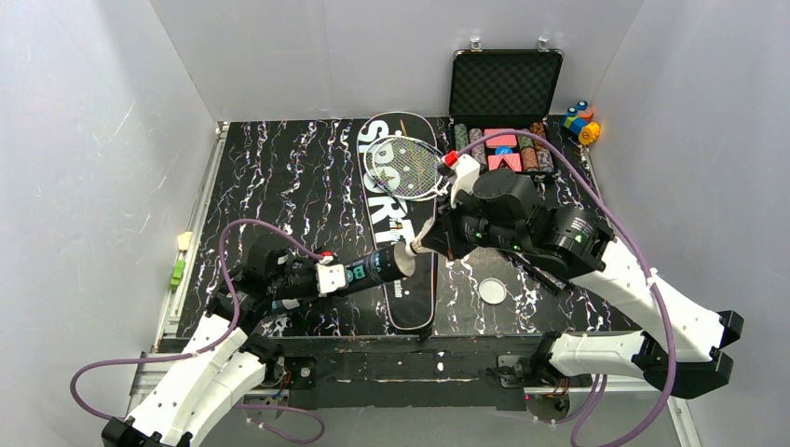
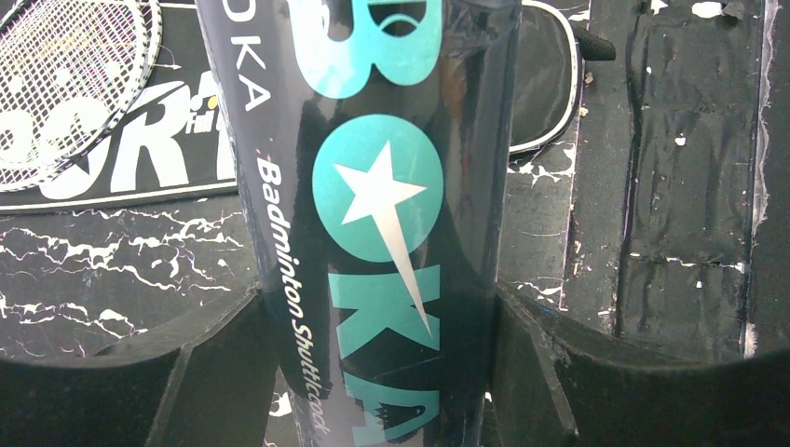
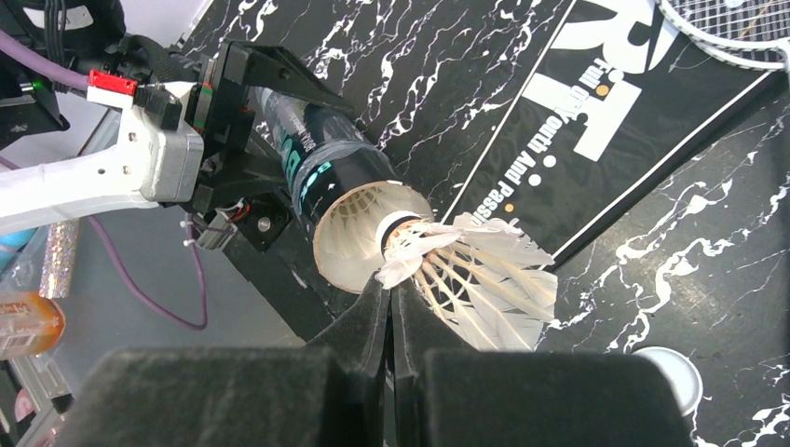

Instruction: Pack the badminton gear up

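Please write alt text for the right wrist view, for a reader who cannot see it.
The right gripper pinches a white shuttlecock by its feathers, cork end at the open mouth of a black tube that the left gripper holds. The lid lies on the table.

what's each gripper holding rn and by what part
Left gripper clamps the black tube around its body. Right gripper pinches a shuttlecock by its feathers, cork end at the tube's open mouth.
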Robot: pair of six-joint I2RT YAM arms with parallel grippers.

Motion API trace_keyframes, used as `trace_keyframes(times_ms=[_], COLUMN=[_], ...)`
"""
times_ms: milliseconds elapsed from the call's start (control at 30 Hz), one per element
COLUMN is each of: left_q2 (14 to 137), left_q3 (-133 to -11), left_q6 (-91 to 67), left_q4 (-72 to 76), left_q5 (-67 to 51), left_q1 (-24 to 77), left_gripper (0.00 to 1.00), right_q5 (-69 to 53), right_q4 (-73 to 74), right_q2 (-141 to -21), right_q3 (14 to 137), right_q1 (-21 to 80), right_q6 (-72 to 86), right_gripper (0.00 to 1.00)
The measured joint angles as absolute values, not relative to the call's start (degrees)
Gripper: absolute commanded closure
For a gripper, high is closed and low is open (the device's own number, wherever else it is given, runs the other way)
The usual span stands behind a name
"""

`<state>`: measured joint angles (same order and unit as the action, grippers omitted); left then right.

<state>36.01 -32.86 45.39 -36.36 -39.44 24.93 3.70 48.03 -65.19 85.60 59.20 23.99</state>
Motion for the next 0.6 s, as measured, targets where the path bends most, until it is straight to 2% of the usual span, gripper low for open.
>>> trace_keyframes(times_ms=[300, 333, 400, 467, 500, 600], left_q2=[36.0, 36.0, 36.0, 36.0, 36.0, 35.9], left_q3=[-32.8, -32.9, -32.9, -32.8, -32.8, -32.8], left_q6=[44.8, 44.7, 44.6, 44.3, 44.3, 43.9], left_q4=[-35.6, -35.5, -35.4, -35.2, -35.2, -35.0], left_q5=[-39.4, -39.4, -39.4, -39.5, -39.5, -39.5], left_q1=[24.9, 24.9, 24.9, 24.9, 24.9, 24.9], left_gripper=[0.89, 0.89, 0.89, 0.89, 0.89, 0.89], right_q5=[0.7, 0.2, -0.7, -1.5, -1.6, -1.6], right_q4=[44.0, 43.4, 42.2, 41.3, 40.8, 39.9], right_q2=[-66.3, -66.5, -66.8, -67.1, -67.1, -67.1], right_q3=[81.7, 81.2, 80.2, 79.4, 79.1, 78.8], right_q1=[61.2, 61.5, 62.0, 62.3, 62.4, 62.4], right_q6=[26.8, 27.1, 27.9, 28.8, 29.3, 30.6], right_gripper=[0.96, 0.94, 0.79, 0.55, 0.46, 0.33])
